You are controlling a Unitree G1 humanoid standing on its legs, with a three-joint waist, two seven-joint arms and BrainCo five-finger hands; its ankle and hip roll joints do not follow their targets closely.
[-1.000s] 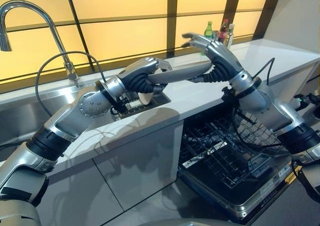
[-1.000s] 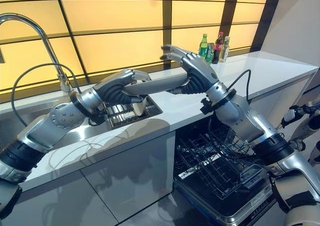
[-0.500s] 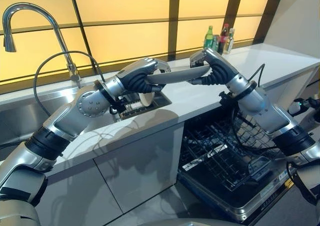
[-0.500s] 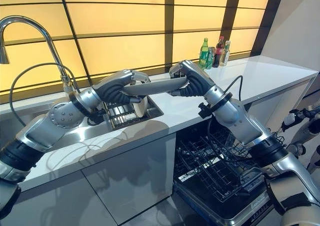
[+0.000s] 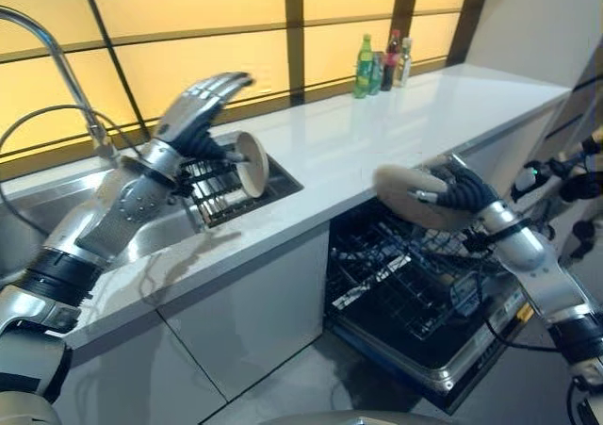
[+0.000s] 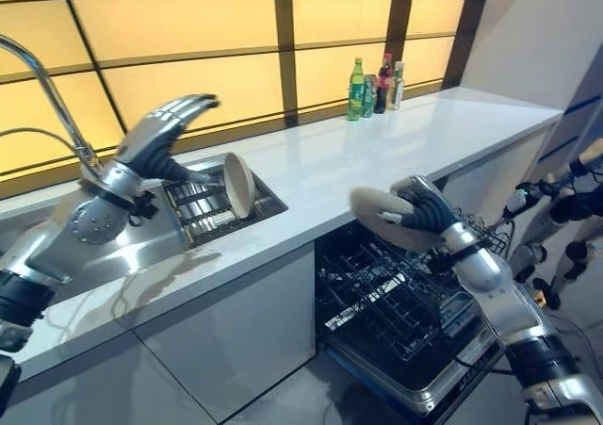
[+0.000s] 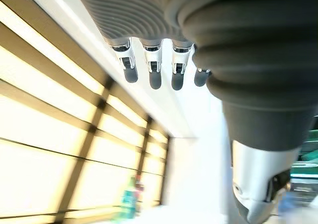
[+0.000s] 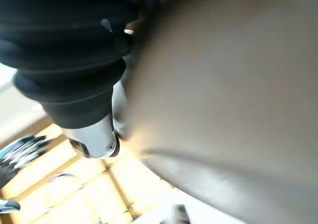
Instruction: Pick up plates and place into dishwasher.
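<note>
A beige plate [image 5: 407, 197] hangs over the open dishwasher's rack [image 5: 396, 284], with my right hand [image 5: 459, 191] shut on its rim; up close the plate [image 8: 233, 90] shows past the thumb. A second beige plate [image 5: 252, 163] stands on edge in the sink's dish rack [image 5: 215, 187]. My left hand [image 5: 200, 105] is raised above that rack, fingers [image 7: 151, 75] straight and holding nothing.
The white counter [image 5: 377, 133] runs to the back right, with several bottles [image 5: 379, 59] at its far edge. A curved tap [image 5: 57, 62] stands over the steel sink [image 5: 38, 218]. The dishwasher door [image 5: 443, 368] lies open toward the floor.
The plate passed from my left hand to my right, which carried it down over the dishwasher. My left hand opened and rose above the sink rack. The camera has shifted.
</note>
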